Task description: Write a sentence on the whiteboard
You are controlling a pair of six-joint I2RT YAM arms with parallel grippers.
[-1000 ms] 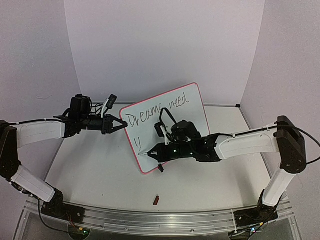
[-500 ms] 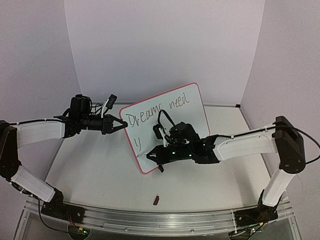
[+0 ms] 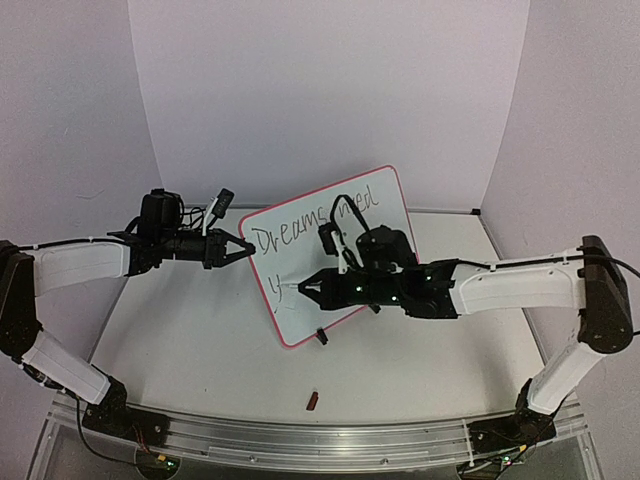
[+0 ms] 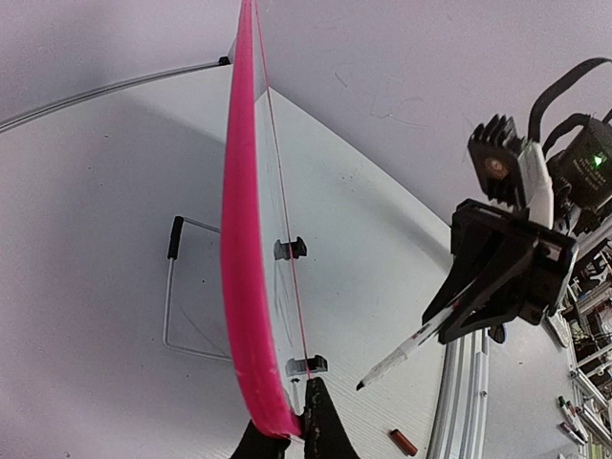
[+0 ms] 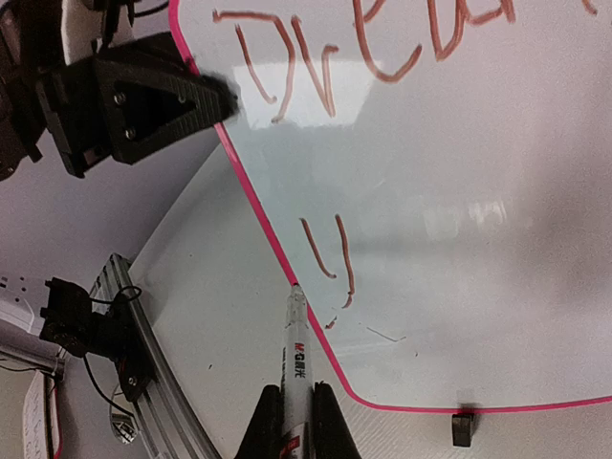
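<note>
The whiteboard stands tilted at mid-table, pink-framed, with red writing "Dreams need" and a "y" below. My left gripper is shut on its left frame edge; in the left wrist view the fingertips pinch the pink frame. My right gripper is shut on a white marker, pointing left in front of the board's lower left. In the left wrist view the marker has its tip off the surface. In the right wrist view the whiteboard fills the upper right, and the tip lies by the frame below the "y".
A small red marker cap lies on the table near the front rail. Black clip feet hold the board's lower edge, and a wire stand sits behind it. Walls enclose the back and sides.
My right gripper has moved up and to the right with the marker, and its tip is still at the board's lower left. The left arm and the board have not moved.
</note>
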